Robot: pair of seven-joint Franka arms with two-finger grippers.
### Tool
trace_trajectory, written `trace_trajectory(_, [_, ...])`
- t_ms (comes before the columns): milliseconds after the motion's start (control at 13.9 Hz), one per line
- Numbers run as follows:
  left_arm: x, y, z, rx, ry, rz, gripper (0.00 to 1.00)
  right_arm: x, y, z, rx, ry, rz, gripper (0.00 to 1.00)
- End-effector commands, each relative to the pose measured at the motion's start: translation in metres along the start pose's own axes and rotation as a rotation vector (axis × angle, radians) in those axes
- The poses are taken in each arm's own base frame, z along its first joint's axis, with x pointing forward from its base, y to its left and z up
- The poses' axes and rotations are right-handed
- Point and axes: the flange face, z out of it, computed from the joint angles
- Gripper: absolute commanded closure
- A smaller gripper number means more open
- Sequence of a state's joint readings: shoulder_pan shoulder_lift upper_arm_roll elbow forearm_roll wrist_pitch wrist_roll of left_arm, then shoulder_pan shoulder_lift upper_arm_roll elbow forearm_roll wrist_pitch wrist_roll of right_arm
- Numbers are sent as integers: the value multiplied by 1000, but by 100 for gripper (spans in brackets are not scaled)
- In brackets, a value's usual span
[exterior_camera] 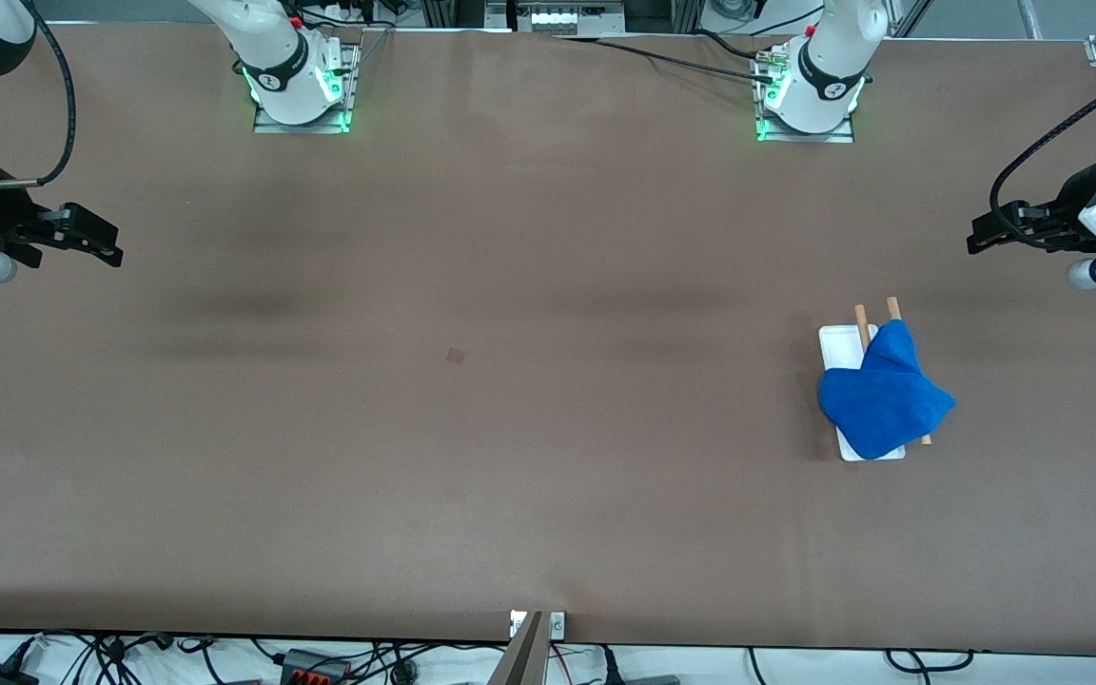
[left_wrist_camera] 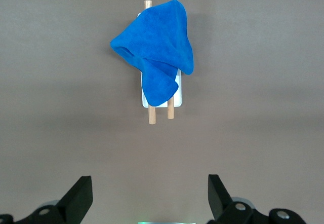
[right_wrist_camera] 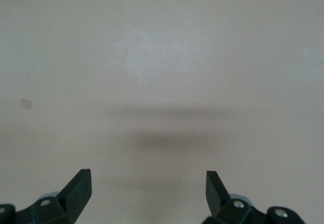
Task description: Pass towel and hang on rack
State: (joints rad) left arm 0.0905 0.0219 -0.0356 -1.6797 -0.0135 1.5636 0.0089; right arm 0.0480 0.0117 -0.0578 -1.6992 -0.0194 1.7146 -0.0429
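1. Towel lies draped over the rack, toward the left arm's end of the table; hang looks lopsided, possibly needing evening.
2. Left gripper hovers spread wide, empty.
3. Right gripper waits spread, empty, over bare table.

Brown table, small darker square mark mid-table, perhaps tape, cables along its near edge

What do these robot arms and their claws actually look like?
Both arms are glossy white with black joint bands, standing on metal plates lit green. The left gripper and right gripper are matte black, each with two wedge-shaped fingers, and thick black cables loop to the wrists.
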Motion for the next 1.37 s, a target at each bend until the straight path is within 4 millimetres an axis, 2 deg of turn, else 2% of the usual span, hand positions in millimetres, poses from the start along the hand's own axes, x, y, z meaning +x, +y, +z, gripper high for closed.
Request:
trace_trajectory(0, [-5,5,-2,-13,26,-61,0,-6,-1,-8,-12,5,-16,0])
trace_trajectory(144, [-5,11,-2,-11,27,-129,0,-6,0,-8,-15,6,-18,0])
trace_trajectory(575, [-6,12,-2,-3,27,-117,0,-6,-4,-9,-20,9,-28,0])
trace_trajectory(791, [-13,10,1,-3,18,-119,0,-5,-3,-9,-20,12,-25,0])
trace_trajectory(1295, [-9,12,2,0,7,-116,0,-5,-4,-9,-20,14,-26,0])
